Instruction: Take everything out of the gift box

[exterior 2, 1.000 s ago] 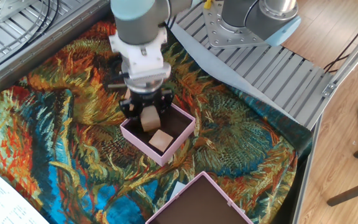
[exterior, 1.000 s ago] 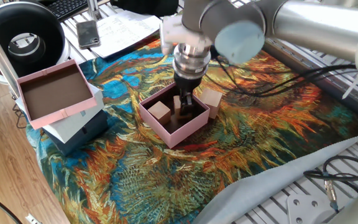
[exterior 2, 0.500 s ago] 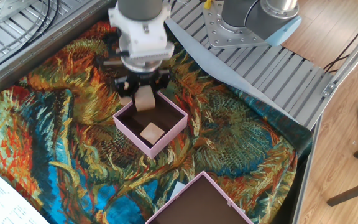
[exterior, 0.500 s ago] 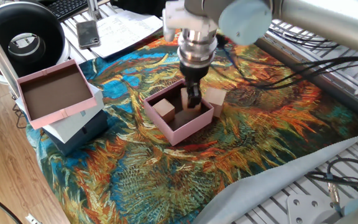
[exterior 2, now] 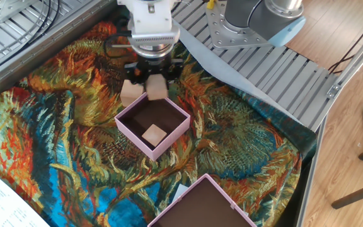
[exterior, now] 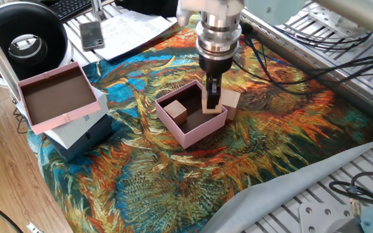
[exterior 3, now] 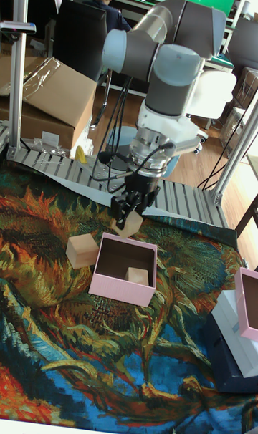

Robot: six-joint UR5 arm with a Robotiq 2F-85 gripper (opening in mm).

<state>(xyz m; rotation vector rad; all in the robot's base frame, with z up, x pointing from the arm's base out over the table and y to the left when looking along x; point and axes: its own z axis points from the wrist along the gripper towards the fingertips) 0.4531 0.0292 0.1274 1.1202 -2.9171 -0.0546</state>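
Observation:
The small pale-pink gift box (exterior: 206,130) (exterior 2: 171,140) (exterior 3: 118,289) stands on the patterned cloth. One tan wooden cube (exterior: 177,111) (exterior 2: 154,133) (exterior 3: 137,275) lies inside on the brown floor. My gripper (exterior: 211,96) (exterior 2: 157,83) (exterior 3: 132,215) hangs just above the box's far rim, shut on a second cube (exterior: 210,104) (exterior 2: 157,89) (exterior 3: 130,224), which is lifted clear of the walls. A third cube (exterior: 231,102) (exterior 2: 131,93) (exterior 3: 82,250) rests on the cloth right outside the box.
A larger shallow pink tray (exterior: 52,97) (exterior 2: 200,203) sits on a white and navy box (exterior: 83,133) at the cloth's edge. A phone (exterior: 92,33), papers and a round black device (exterior: 21,39) lie beyond. Aluminium rails (exterior 2: 276,69) border the cloth.
The gripper has risen out of the gift box with a cube in its fingers and shifted toward the far rim. The box slid slightly. One cube stays inside.

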